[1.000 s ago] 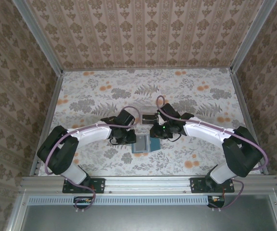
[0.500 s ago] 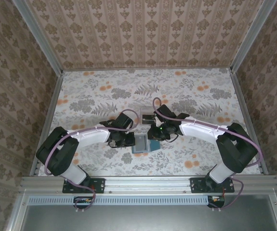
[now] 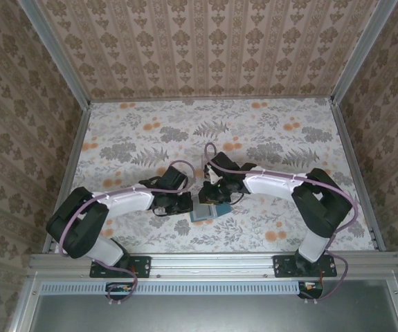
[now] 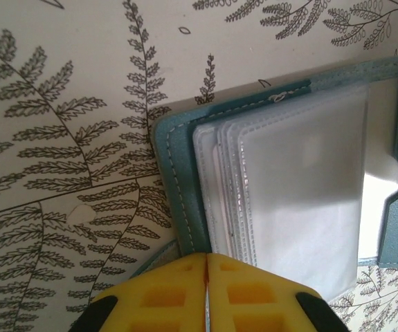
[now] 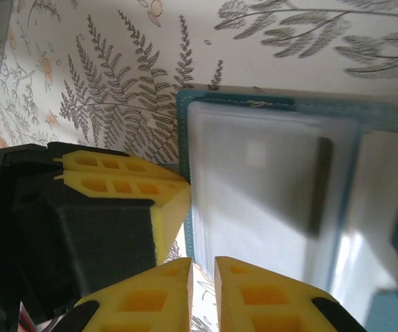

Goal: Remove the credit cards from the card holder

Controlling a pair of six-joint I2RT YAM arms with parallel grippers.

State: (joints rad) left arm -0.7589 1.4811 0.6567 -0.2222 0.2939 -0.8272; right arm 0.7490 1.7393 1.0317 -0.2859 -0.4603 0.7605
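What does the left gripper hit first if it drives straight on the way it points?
The card holder. Its teal edge and clear sleeves sit directly ahead of the left gripper, jaws shut. It looks very close, but depth is unclear.

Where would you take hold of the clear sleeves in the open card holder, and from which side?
Probably pinch the clear sleeves at their stepped edges, coming from the stitched border of the card holder; lying flat, they fan apart there.

Card holder [image 4: 176,162] cover: matt teal leather-like material, stitched edge. Sleeves [image 4: 302,187]: clear, slightly frosted plastic. Table cover [image 4: 53,76]: matt printed sheet. Left gripper [image 4: 206,266] fingers: matt yellow plastic.
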